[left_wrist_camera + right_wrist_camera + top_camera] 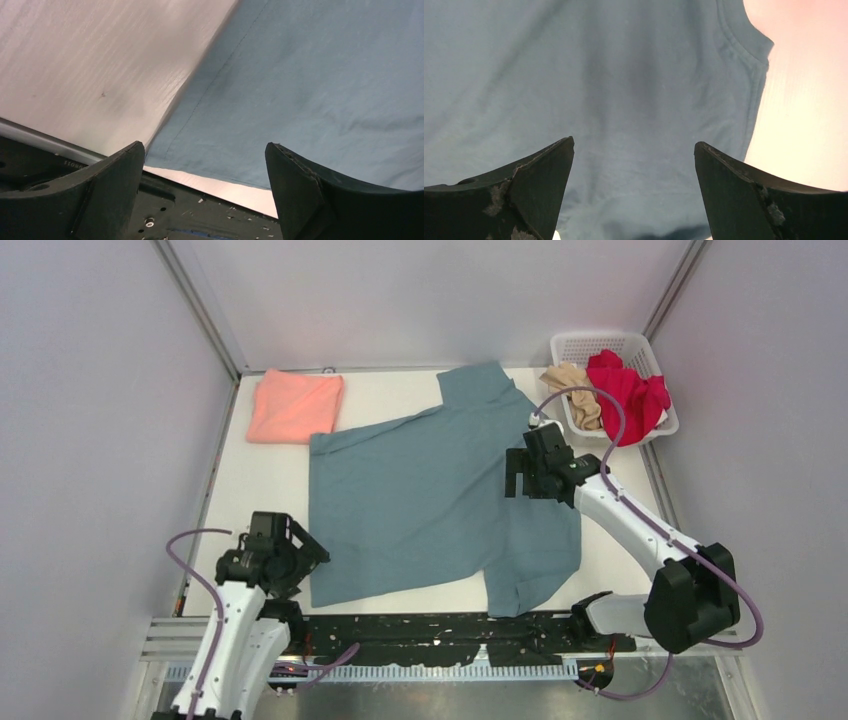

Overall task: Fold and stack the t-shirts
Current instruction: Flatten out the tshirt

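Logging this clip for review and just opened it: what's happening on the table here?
A slate-blue t-shirt lies spread flat and unfolded on the table. The left gripper sits open at its near-left corner, and the right gripper hovers open over its collar side; neither holds cloth. A salmon-pink t-shirt lies folded at the far left; the red t-shirt and beige t-shirt wait in the white basket.

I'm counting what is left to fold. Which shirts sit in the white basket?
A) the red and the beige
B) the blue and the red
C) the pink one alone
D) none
A: the red t-shirt and the beige t-shirt lie bunched in the white basket, while the pink one and the blue one lie outside it.
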Tool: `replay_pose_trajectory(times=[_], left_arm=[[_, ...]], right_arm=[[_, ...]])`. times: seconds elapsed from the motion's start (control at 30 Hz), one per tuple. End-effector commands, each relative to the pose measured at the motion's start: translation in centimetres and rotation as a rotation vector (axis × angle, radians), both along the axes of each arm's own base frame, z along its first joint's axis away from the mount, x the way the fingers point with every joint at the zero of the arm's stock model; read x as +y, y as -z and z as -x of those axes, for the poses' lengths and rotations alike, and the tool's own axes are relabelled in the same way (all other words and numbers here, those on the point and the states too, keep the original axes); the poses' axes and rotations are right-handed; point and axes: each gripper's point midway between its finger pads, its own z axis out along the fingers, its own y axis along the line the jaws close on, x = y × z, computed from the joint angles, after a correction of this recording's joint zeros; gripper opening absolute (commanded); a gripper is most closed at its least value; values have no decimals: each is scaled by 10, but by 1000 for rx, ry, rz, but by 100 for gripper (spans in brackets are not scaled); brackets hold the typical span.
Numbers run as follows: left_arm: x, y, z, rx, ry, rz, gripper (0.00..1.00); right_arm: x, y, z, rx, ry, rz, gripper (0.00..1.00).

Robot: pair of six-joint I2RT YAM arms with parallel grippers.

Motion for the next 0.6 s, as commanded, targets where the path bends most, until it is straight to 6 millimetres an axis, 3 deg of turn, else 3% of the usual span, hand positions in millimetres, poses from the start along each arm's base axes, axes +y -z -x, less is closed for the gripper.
replay_pose_trajectory(times=[0.0,0.1,0.33,0.57], left_arm=[[-3,21,19,7,-128,52,88],[-2,32,29,47,-139,47,85],[-10,33,45,162,-73,72,78],[-13,38,44,179,-46,83,67]], right_arm=[[-11,-15,10,-66,52,-13,95],[-17,-15,18,-76,59,-1,95],[-19,-12,21,-73,56,7,95],[-17,-6,15,-64,51,16,95]])
